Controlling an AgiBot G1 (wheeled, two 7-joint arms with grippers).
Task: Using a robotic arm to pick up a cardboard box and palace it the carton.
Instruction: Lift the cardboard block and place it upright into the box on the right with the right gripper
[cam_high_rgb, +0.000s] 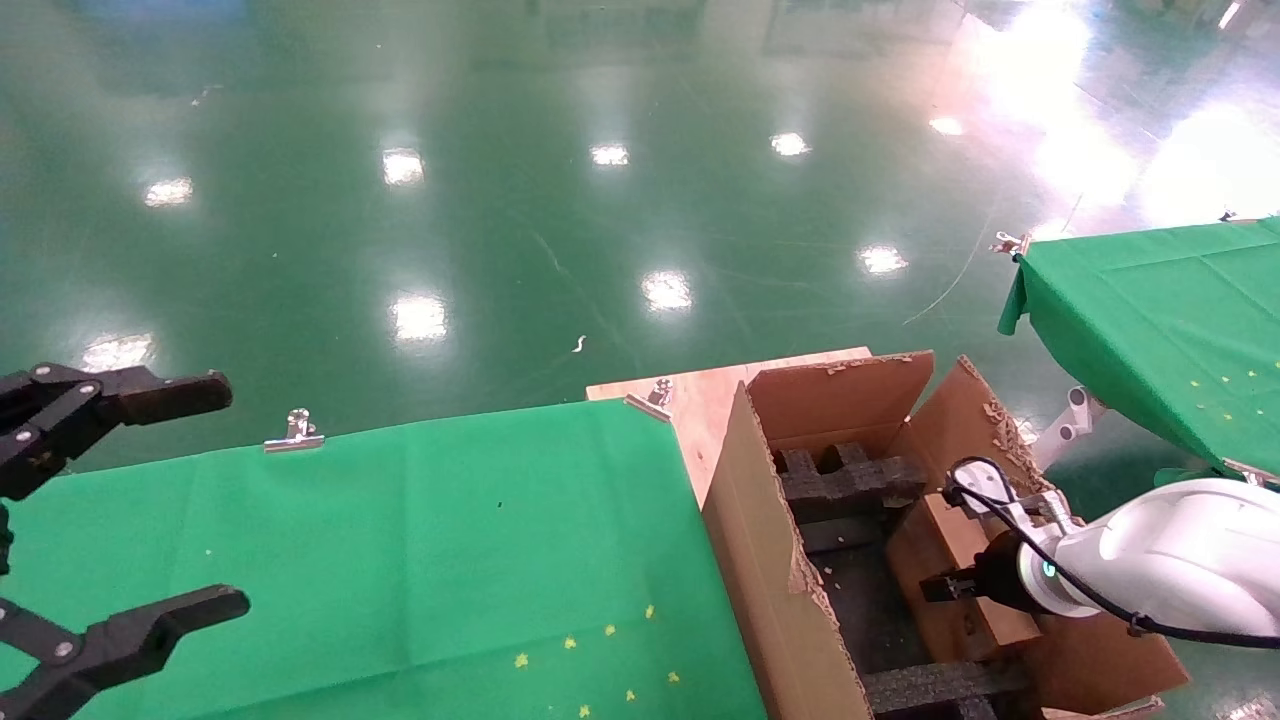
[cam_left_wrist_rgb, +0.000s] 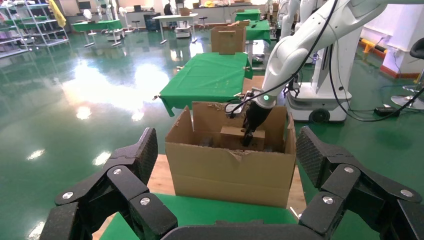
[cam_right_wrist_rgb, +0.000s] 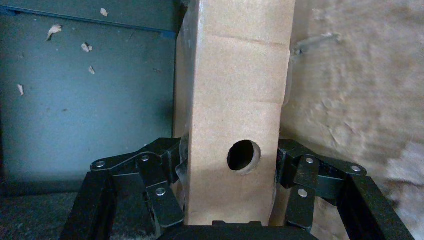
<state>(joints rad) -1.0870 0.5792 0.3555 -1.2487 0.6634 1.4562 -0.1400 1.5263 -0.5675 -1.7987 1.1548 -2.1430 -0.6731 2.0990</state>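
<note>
My right gripper (cam_high_rgb: 950, 585) on the white robotic arm (cam_high_rgb: 1160, 550) reaches down into the carton (cam_high_rgb: 760, 560) and is shut on the cardboard box (cam_high_rgb: 935, 545). In the right wrist view the black fingers (cam_right_wrist_rgb: 170, 162) press both long sides of the cardboard box (cam_right_wrist_rgb: 235, 100), its round hole facing the camera. The box is inside the carton against its right wall. Whether it rests on the bottom I cannot tell. From the left wrist view the carton (cam_left_wrist_rgb: 230, 165), the box (cam_left_wrist_rgb: 232, 136) and the right gripper (cam_left_wrist_rgb: 248, 135) show ahead. My left gripper (cam_high_rgb: 215, 495) hangs open at the far left, holding nothing.
Black foam inserts (cam_high_rgb: 850, 480) lie in the carton, which stands on a wooden board (cam_high_rgb: 700, 400) at the edge of a green-clothed table (cam_high_rgb: 400, 550). Metal clips (cam_high_rgb: 295, 430) pin the cloth. A second green table (cam_high_rgb: 1150, 320) stands at the right over glossy green floor.
</note>
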